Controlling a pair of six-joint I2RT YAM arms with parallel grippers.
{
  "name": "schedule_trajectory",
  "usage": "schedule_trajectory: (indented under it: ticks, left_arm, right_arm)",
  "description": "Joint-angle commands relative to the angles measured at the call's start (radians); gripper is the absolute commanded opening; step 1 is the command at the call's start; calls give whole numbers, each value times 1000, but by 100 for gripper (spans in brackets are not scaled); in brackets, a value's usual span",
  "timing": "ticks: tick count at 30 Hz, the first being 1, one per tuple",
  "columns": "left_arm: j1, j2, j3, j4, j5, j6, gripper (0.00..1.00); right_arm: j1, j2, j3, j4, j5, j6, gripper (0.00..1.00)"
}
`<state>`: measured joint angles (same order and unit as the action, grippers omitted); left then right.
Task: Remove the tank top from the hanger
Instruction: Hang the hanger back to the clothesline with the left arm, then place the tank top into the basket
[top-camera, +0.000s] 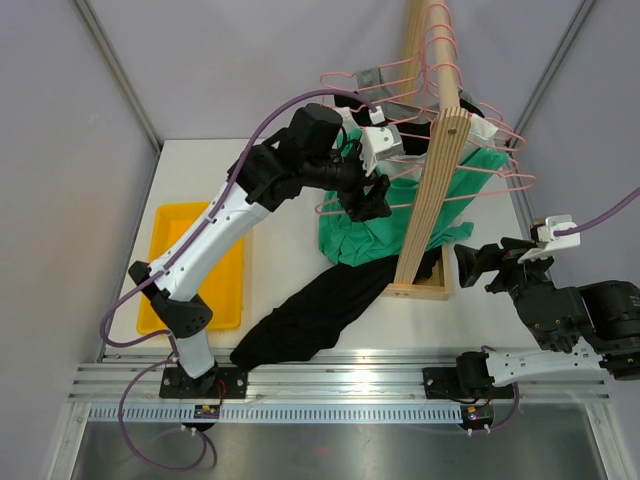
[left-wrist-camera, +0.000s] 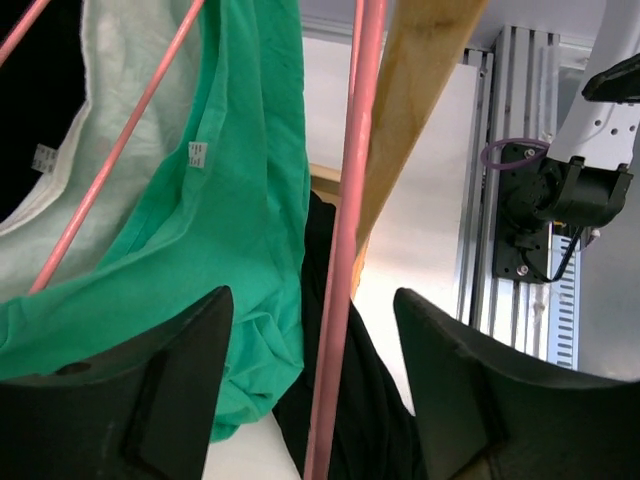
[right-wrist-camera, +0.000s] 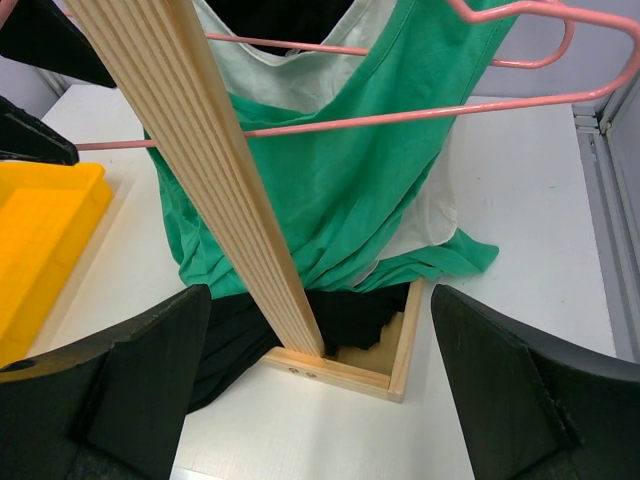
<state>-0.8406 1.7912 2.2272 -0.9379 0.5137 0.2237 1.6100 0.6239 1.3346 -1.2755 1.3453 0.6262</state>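
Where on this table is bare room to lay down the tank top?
Bare table between the yellow tray and the black garment, and right of the wooden base. Crowded under the pink hangers, where the green tank top hangs.

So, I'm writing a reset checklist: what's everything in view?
table: one, white, under everything
rack: one, bare wood, table's right
hangers: several, pink, on the rack
tank top: one, green, on a pink hanger
white garment: one, white, hanging against the tank top
black garments: two, black, one trailing from rack base onto table, one hanging on the rack
tray: one, yellow, table's left
left hand: one, black, open around a hanger wire
right hand: one, black, open, facing the rack
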Motion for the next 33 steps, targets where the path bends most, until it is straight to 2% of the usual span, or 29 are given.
schedule_trajectory:
  ticks: [1,3,5,7,10,13,14,17,18,22,26,27,29,30,32,33]
  left_arm:
    - [-14,-102,-37,119,-63,-30,72]
    - [-15,-142,-58,166,-69,-44,75]
    - [-18,-168,-78,194,-78,-53,85]
    - [-18,-199,-89,228,-105,-61,99]
    - [-22,-237,-106,261,-173,-76,99]
    - [-26,-335,-211,365,-265,-104,99]
    - [-29,-380,-329,414,-299,-116,99]
    - [-37,-565,-509,669,-441,-153,99]
    - [-40,-607,-608,703,-507,-170,99]
    - [-54,-838,-828,806,-688,-218,99]
    - [-87,-958,-1049,873,-851,-265,99]
    - [-103,-972,-1090,889,-942,-282,99]
    - [-181,-1004,-1225,931,-1039,-284,99]
    - [-214,-1006,-1270,967,-1149,-274,99]
    - [-320,-994,-1354,1019,-1316,-267,99]
    - [-375,-986,-1379,1039,-1357,-267,99]
  right_arm:
    - [8,22,2,28,18,32,99]
    - [7,26,3,24,15,33,99]
    - [8,30,6,19,15,41,100]
    - [8,36,8,13,12,46,99]
    - [8,42,8,13,8,49,99]
    - [8,42,6,13,2,55,99]
    - [7,43,3,13,0,56,99]
    - [7,43,-3,7,-6,67,100]
    - [7,43,-5,4,-6,70,99]
    - [7,46,-14,-4,-12,86,99]
    - [7,50,-20,-8,-14,90,99]
    - [8,50,-21,-10,-17,93,100]
    - [7,50,-25,-16,-17,102,99]
    - [7,50,-25,-18,-20,104,99]
    - [7,51,-25,-30,-20,118,100]
    - [7,51,-25,-35,-20,127,99]
